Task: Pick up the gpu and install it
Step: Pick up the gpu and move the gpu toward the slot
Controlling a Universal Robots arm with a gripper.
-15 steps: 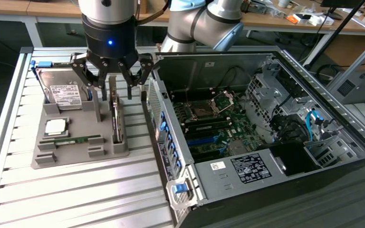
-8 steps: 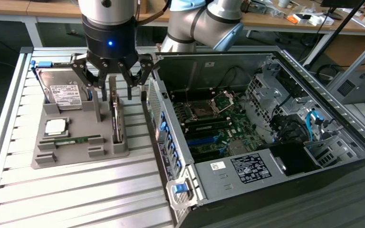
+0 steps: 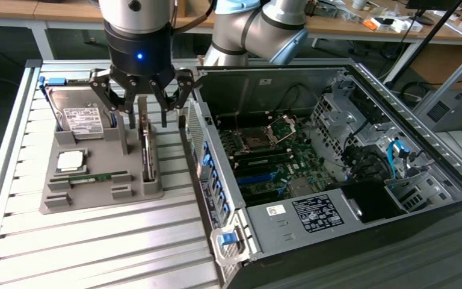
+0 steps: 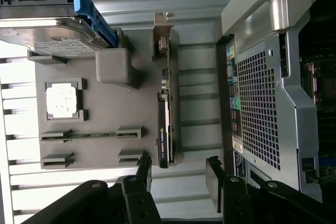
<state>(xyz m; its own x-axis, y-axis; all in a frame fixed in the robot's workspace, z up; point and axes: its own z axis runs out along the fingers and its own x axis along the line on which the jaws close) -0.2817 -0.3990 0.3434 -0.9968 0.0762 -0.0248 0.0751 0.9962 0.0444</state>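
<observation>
Claw (image 3: 145, 111) wide open, hovering right over the gpu (image 3: 146, 147). It's standing on edge in the gray holder (image 3: 86, 201), I'm guessing so I can straddle it.

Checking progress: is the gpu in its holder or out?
In. The gpu stands on edge in the holder's slot; the open tool hangs just above it.
</observation>
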